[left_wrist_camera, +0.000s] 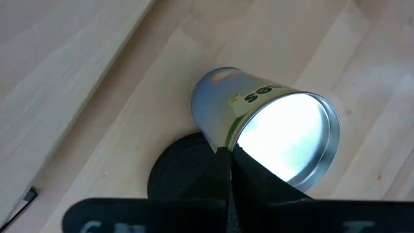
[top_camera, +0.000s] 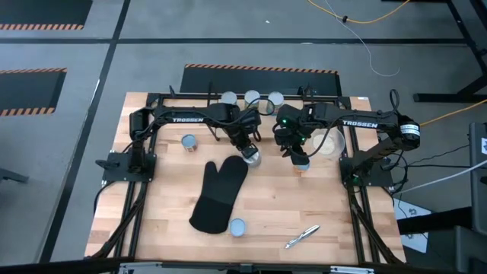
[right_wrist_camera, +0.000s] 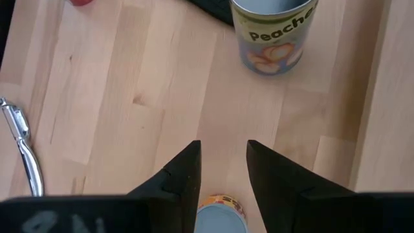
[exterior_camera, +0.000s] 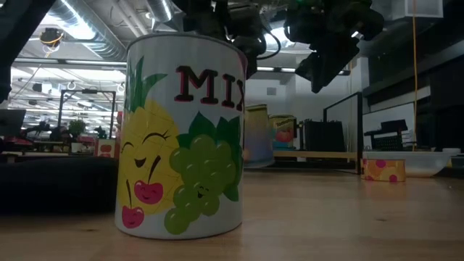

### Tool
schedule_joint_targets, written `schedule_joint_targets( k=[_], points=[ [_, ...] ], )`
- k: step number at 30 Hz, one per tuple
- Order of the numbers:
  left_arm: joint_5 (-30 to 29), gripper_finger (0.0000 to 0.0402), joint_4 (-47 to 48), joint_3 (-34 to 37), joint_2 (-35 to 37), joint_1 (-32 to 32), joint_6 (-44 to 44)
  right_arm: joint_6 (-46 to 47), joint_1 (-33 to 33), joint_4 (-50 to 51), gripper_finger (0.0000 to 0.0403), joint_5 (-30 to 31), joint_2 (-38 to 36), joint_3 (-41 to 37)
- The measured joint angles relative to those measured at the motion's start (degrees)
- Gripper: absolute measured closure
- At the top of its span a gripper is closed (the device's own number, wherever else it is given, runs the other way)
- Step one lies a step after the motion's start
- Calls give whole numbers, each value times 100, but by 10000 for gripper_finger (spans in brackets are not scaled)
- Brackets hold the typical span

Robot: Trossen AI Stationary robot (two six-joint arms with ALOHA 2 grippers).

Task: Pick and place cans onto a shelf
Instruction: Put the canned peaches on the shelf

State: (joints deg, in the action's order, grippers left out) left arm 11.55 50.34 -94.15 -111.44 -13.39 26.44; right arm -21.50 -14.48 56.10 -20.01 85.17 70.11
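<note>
My left gripper (top_camera: 248, 150) is shut and empty at a Peaches can (left_wrist_camera: 265, 129) at mid-table, beside the tip of a black oven mitt (top_camera: 221, 194). The can also shows in the right wrist view (right_wrist_camera: 275, 32). My right gripper (right_wrist_camera: 223, 171) is open above a short orange can (top_camera: 302, 167) that stands on the table; in the low view the gripper (exterior_camera: 322, 69) is well above it (exterior_camera: 384, 170). Three cans (top_camera: 252, 97) stand in a row at the far edge. One can (top_camera: 188, 141) stands at the left. A MIX can (exterior_camera: 181, 138) stands near the front. The shelf's board (exterior_camera: 319, 154) shows behind. My left gripper is at the Peaches can's top rim (left_wrist_camera: 228, 145), on the side nearest the wrist. The fingers are shut together, with no can wall between them. The fingers slant down from above. The can is upright; whether its base is on the table I cannot tell.
A silvery pen-like item (top_camera: 302, 236) lies near the front right. A pale bowl (top_camera: 329, 143) sits under the right arm. The black mitt takes up the middle left. Bare wood lies between the mitt and the pen.
</note>
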Motion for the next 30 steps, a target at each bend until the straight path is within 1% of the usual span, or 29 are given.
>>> schedule_joint_targets(
  k=[10,15,19,24,30],
  points=[
    [-82,367,-4,2,0,0,-4,0,0,0,274,0,0,-2],
    [-314,358,-4,2,0,5,-4,0,0,-2,274,-2,0,-2],
    [-339,357,-4,2,2,4,-18,28,0,-4,274,-7,0,-4],
    [-180,367,66,11,104,34,-749,37,0,-34,274,-9,0,-4],
    [-773,376,183,9,645,266,-1400,42,9,-169,274,-23,0,-4]
  ],
)
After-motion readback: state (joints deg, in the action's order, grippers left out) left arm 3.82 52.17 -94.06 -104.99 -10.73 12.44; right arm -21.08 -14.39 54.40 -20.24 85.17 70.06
